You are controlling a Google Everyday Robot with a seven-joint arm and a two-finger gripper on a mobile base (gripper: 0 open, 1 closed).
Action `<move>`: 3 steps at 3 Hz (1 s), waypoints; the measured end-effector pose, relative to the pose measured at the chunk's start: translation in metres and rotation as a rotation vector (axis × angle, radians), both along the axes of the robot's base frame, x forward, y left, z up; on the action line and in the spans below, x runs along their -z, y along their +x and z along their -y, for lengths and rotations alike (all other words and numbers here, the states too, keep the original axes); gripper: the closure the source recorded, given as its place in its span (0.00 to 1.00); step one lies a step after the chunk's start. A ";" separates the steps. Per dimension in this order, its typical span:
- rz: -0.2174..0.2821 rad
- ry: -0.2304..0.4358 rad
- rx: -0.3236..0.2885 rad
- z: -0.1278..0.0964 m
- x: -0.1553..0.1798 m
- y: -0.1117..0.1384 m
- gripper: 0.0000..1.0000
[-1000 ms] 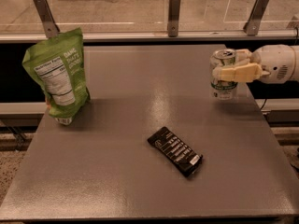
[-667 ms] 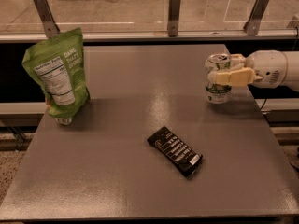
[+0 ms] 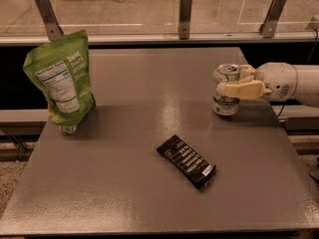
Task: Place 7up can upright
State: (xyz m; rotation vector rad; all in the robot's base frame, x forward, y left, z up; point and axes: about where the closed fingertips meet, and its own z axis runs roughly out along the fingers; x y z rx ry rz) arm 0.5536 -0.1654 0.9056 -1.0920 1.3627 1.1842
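The gripper (image 3: 225, 82) is opening around the can (image 3: 227, 103) near the table's (image 3: 124, 198) right edge. Only a bar (image 3: 187, 161) mid-table and a pouch (image 3: 62, 81) far left obstruct.

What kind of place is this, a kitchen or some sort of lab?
Probably a robot test lab: a grey table backed by a glass barrier on metal brackets, and at its right edge a white gripper with fingers opening around a small silver-white 7up can.

arm: extends level from right | gripper (image 3: 229, 81): opening (around 7up can (image 3: 225, 104))
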 end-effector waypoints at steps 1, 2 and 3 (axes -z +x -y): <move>0.024 0.017 0.008 -0.001 0.003 -0.001 0.59; 0.043 0.022 0.017 -0.001 0.005 -0.002 0.36; 0.059 0.023 0.026 -0.002 0.008 -0.003 0.13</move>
